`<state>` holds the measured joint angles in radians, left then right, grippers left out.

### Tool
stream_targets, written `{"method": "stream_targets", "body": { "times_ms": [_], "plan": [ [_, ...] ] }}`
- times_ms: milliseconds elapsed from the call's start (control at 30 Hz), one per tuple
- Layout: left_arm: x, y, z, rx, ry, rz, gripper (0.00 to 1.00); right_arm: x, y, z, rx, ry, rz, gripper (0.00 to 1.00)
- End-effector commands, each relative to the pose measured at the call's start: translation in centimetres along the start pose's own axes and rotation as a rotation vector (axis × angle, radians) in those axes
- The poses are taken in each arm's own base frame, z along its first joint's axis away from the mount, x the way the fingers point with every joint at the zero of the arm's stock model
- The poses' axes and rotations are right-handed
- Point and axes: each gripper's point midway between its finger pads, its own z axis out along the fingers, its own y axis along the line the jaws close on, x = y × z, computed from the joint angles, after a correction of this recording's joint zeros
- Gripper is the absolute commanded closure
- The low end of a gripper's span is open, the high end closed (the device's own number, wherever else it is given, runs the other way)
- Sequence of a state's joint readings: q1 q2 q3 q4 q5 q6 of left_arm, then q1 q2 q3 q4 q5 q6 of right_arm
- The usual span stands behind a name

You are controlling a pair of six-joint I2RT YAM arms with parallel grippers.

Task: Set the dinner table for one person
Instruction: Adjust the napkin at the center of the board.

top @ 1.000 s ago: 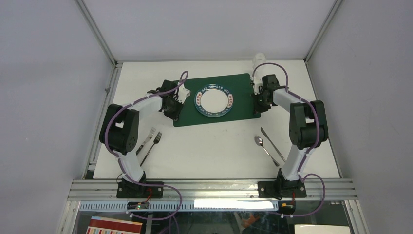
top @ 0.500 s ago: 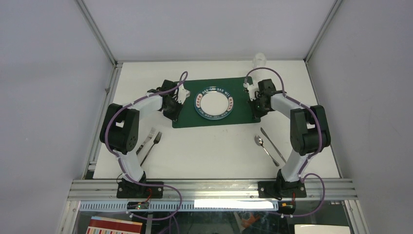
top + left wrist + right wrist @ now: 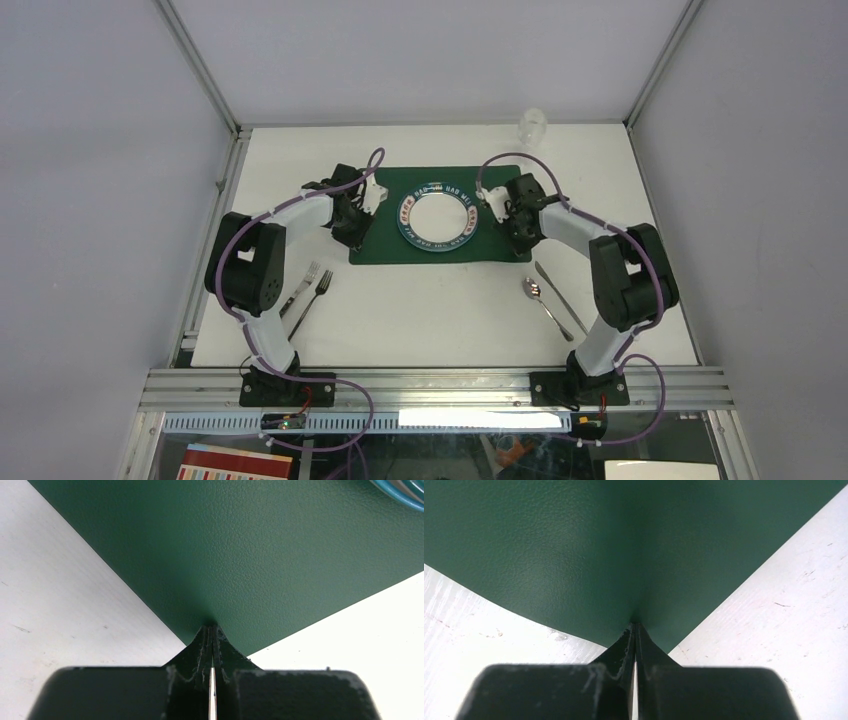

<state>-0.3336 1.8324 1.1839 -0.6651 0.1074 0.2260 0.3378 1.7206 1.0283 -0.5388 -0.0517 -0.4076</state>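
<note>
Here, both jaws pinch placemat point(image 3: 440, 253) corners — plate point(image 3: 438, 215) atop, forks point(image 3: 323, 279) left, spoon point(image 3: 533, 290), knife point(image 3: 561, 297) right.

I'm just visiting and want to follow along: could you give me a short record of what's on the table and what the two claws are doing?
surface: white dinner table, silver frame
placemat: dark green, lying flat
plate: blue-rimmed, on the placemat
left gripper: shut on the placemat's near left corner
right gripper: shut on its near right corner
forks: two, left, off the placemat
spoon and knife: right, off the placemat
glass: clear, far right corner
</note>
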Motion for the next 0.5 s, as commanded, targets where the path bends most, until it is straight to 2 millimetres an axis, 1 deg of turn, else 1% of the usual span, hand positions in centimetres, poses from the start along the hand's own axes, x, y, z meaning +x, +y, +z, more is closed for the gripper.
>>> {"method": "stream_targets", "body": {
  "times_ms": [0, 133, 333, 467],
  "plan": [
    [3.8, -1.4, 1.0, 0.052, 0.141, -0.033, 1.00, 8.7, 8.3, 0.2, -0.278, 0.320, -0.001, 1.00],
    [3.9, -1.4, 0.9, 0.050, 0.141, -0.032, 1.00, 8.8, 8.6, -0.1, -0.293, 0.326, -0.008, 1.00],
    [3.6, -1.2, 0.7, 0.043, 0.133, -0.035, 1.00, 8.5, 8.3, -0.6, -0.273, 0.315, -0.015, 1.00],
    [3.3, -1.0, 0.5, 0.032, 0.122, -0.033, 1.00, 8.7, 7.9, -1.1, -0.252, 0.318, -0.026, 1.00]
  ]
}}
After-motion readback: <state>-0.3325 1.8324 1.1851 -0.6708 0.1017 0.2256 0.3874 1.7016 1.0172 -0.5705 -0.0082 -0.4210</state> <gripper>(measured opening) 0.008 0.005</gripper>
